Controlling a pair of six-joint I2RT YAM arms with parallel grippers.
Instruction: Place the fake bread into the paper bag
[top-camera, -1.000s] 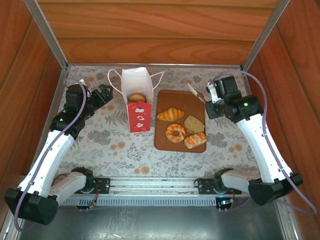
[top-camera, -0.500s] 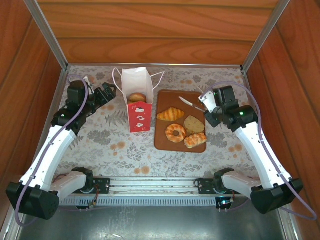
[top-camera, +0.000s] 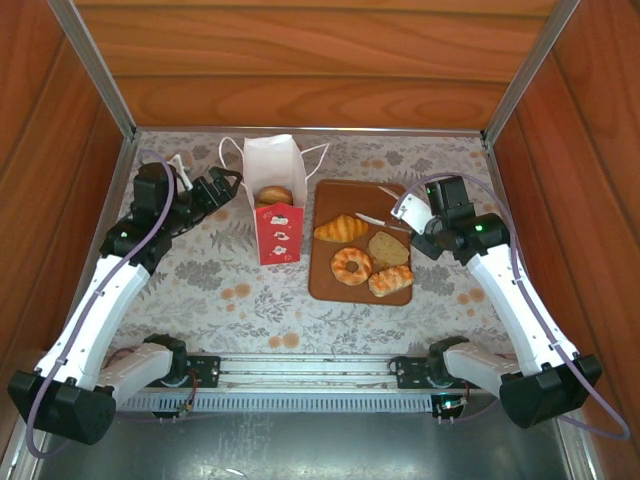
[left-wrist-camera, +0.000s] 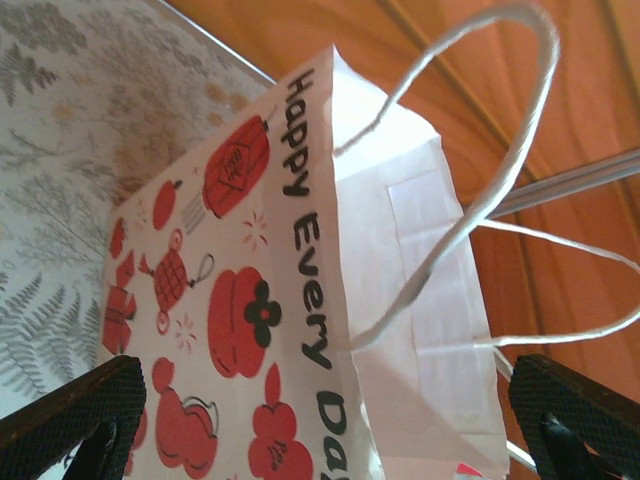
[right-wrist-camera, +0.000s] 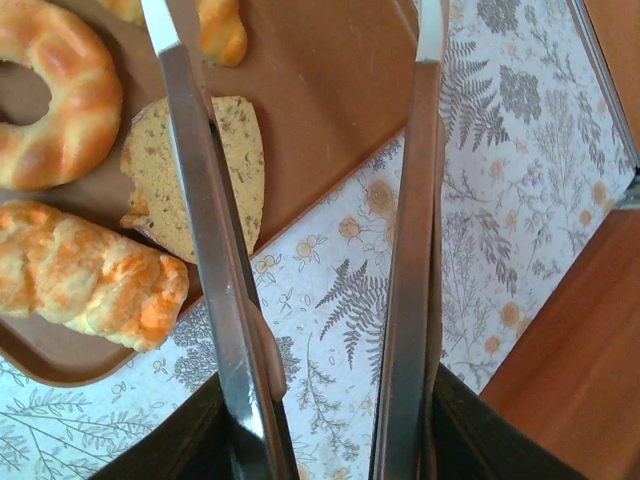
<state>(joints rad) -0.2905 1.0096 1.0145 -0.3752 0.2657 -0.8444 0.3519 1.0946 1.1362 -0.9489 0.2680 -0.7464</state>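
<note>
The paper bag stands upright left of the brown board, with a round bun inside it. On the board lie a croissant, a ring doughnut, a tan slice and a glazed roll. My left gripper is open at the bag's left side; the bag lies just beyond its fingertips. My right gripper is shut on metal tongs. The tongs stand spread over the slice, beside the roll and doughnut.
A floral cloth covers the table. Wooden walls with metal rails close in the back and sides. The bag's cord handles loop up beyond its rim. The board's right edge lies under the tongs.
My right arm has come lower and turned, bringing the tongs over the board's right part. My left gripper has slid right until it nearly reaches the bag.
</note>
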